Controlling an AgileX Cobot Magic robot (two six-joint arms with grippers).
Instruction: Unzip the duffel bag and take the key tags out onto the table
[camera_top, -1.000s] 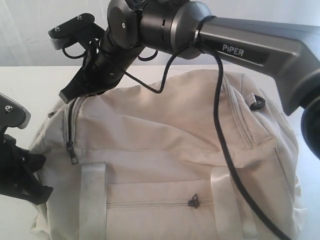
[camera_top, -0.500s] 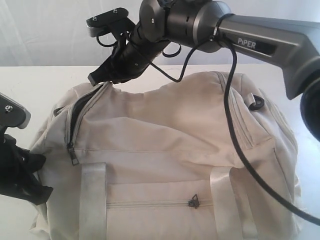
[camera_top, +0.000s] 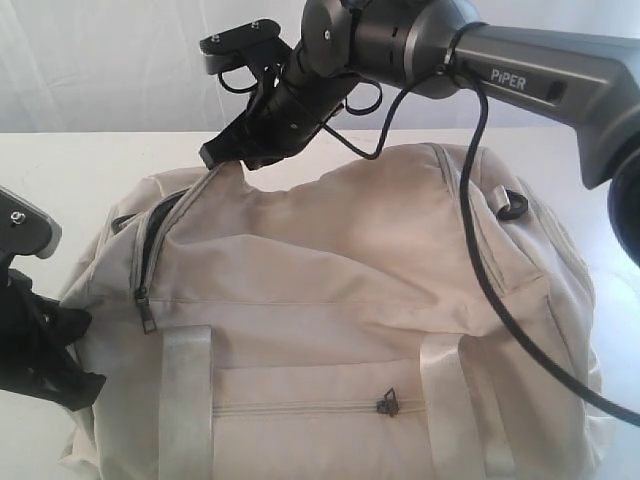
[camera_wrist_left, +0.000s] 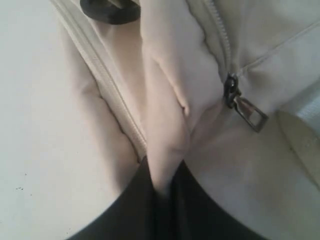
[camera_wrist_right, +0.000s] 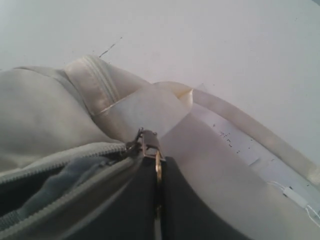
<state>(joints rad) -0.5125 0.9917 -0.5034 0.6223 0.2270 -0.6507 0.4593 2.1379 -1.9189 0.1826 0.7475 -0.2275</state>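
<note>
Beige fabric duffel bag (camera_top: 340, 270), top partly open
Right gripper (camera_wrist_right: 158, 172) pinches the metal zipper pull (camera_wrist_right: 149, 144), left gripper (camera_wrist_left: 161, 172) pinches a fabric fold.

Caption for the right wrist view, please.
Right gripper clamps the zipper pull of the partly unzipped duffel bag, dark lining showing.

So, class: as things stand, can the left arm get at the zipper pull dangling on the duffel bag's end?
Probably not: the left tool is shut on a fold of the duffel bag and must let go first. The zipper pull hangs nearby, uncovered.
</note>
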